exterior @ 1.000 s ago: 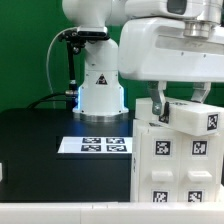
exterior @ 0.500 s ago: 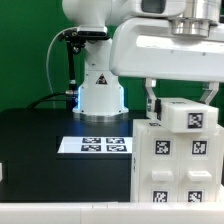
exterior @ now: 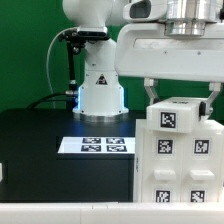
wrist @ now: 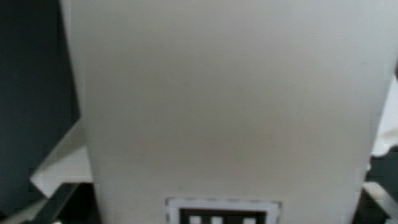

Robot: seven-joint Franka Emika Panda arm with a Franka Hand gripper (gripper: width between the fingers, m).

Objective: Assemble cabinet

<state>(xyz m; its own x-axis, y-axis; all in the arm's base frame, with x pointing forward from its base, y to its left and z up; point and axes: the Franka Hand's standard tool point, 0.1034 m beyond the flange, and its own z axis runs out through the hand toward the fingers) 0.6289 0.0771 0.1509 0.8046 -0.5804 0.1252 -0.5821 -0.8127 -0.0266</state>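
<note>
In the exterior view the cabinet body (exterior: pixel 178 165), a tall white box with several tags on its front, stands at the exterior view's right. My gripper (exterior: pixel 183 98) is shut on a white tagged cabinet block (exterior: pixel 180 116), one finger on each side. It holds the block level on or just above the top of the body. I cannot tell whether they touch. In the wrist view the block (wrist: pixel 222 110) fills the picture, with a tag (wrist: pixel 226 213) at the picture's bottom edge between my dark fingers (wrist: pixel 50 205). My gripper (wrist: pixel 222 215) grips the block there.
The marker board (exterior: pixel 95 146) lies flat on the black table (exterior: pixel 40 150), to the exterior view's left of the cabinet. The arm's white base (exterior: pixel 100 88) stands behind it with cables, against a green backdrop. A white ledge (exterior: pixel 60 212) runs along the front.
My gripper has turned the block in place, so it now sits squarely over the cabinet body.
</note>
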